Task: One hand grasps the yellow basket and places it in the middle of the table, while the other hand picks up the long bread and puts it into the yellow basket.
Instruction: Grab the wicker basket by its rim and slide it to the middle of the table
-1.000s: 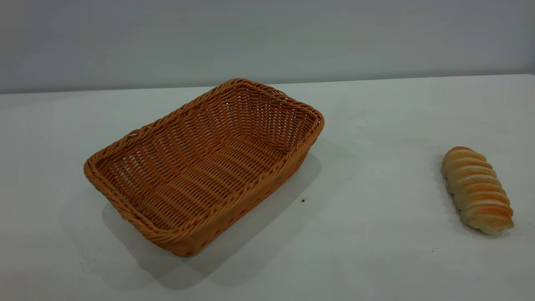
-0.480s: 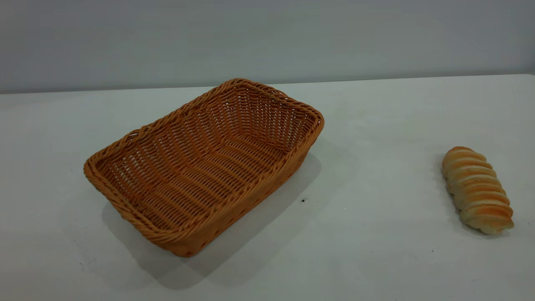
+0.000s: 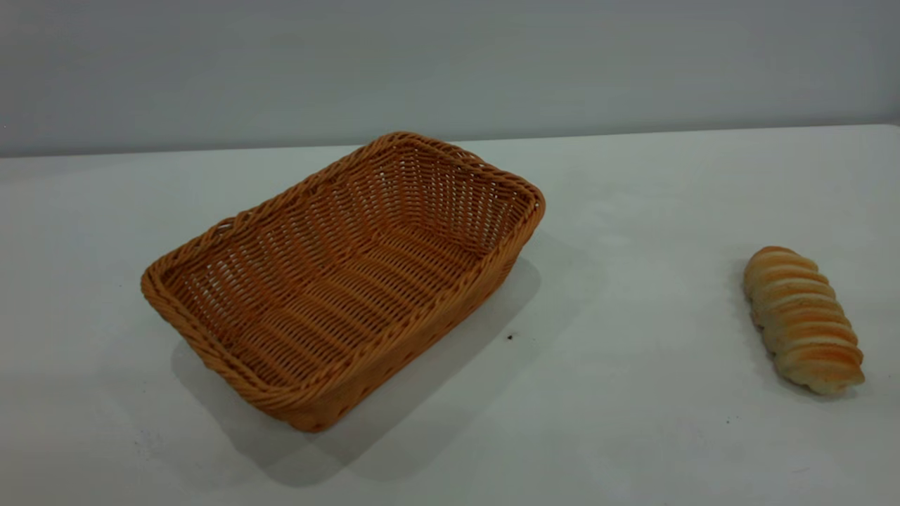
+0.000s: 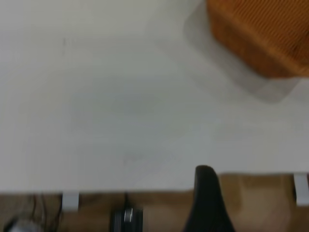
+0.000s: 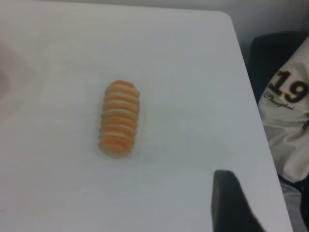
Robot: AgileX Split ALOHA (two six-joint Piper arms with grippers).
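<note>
Nothing gripped yet. Yellow basket [image 3: 342, 281] sits empty on the table [image 3: 633, 422], left of centre; best taken by the braided rim, slid rightward. Long bread [image 3: 803, 319] well right of basket; pinch across its middle. Exterior view: no arms. Wrist views only: one dark finger each, spread undeterminable; person's numbered sleeve [image 5: 285, 104] past the table edge.

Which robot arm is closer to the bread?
Likely the right. Its wrist camera shows the bread lying on the table, while the left wrist camera shows only a basket corner. Neither arm appears in the outside view.
</note>
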